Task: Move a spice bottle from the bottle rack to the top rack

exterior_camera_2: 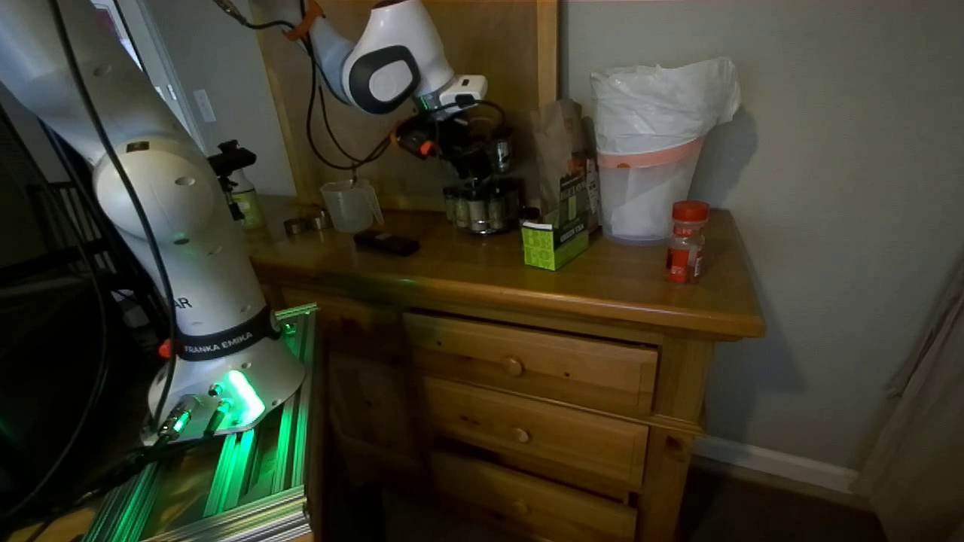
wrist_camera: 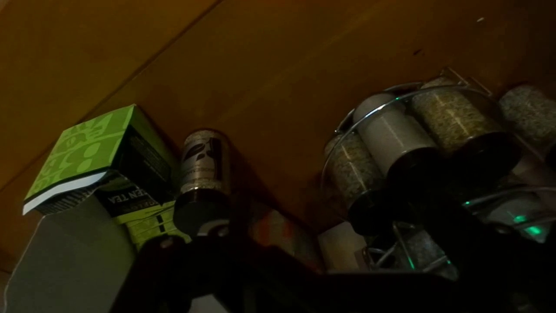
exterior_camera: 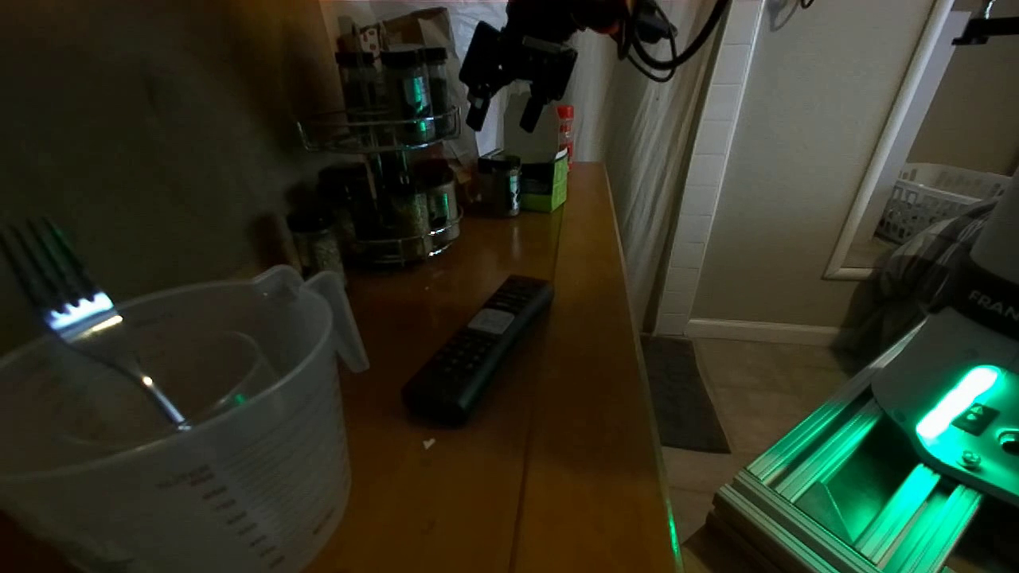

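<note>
The bottle rack (exterior_camera: 436,252) is a round two-tier metal stand with dark-lidded jars. Its top rack (exterior_camera: 382,149) holds several jars on one side, with bare wire on the other. The rack also shows in the wrist view (wrist_camera: 378,111). A spice bottle (exterior_camera: 500,189) with a black lid stands upright on the tabletop beside the rack; it also shows in the wrist view (wrist_camera: 203,163). My gripper (exterior_camera: 505,115) is open and empty, above the loose bottle and right of the top rack in that exterior view. In an exterior view the gripper (exterior_camera_2: 473,167) partly covers the rack.
A green tea box (exterior_camera_2: 548,247) stands next to the loose bottle. A measuring jug (exterior_camera: 271,469) with a fork and a black remote (exterior_camera: 482,346) are on the tabletop. A paper bag (exterior_camera_2: 556,143), a bag-lined bucket (exterior_camera_2: 644,196) and a red-capped bottle (exterior_camera_2: 685,245) stand along the tabletop too.
</note>
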`<action>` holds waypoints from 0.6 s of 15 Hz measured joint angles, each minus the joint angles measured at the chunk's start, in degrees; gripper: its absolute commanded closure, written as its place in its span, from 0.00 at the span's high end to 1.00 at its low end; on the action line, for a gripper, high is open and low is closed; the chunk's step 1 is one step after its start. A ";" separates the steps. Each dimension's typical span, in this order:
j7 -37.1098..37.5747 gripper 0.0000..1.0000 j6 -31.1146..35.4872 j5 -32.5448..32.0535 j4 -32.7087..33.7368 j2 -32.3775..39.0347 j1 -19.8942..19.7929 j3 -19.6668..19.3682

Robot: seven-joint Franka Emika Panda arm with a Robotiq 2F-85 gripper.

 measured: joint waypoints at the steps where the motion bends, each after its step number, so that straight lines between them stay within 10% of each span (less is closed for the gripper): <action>1: -0.31 1.00 0.37 0.67 0.14 0.39 0.57 -0.14; 9: -0.58 1.00 4.94 1.09 1.11 3.44 0.38 -0.32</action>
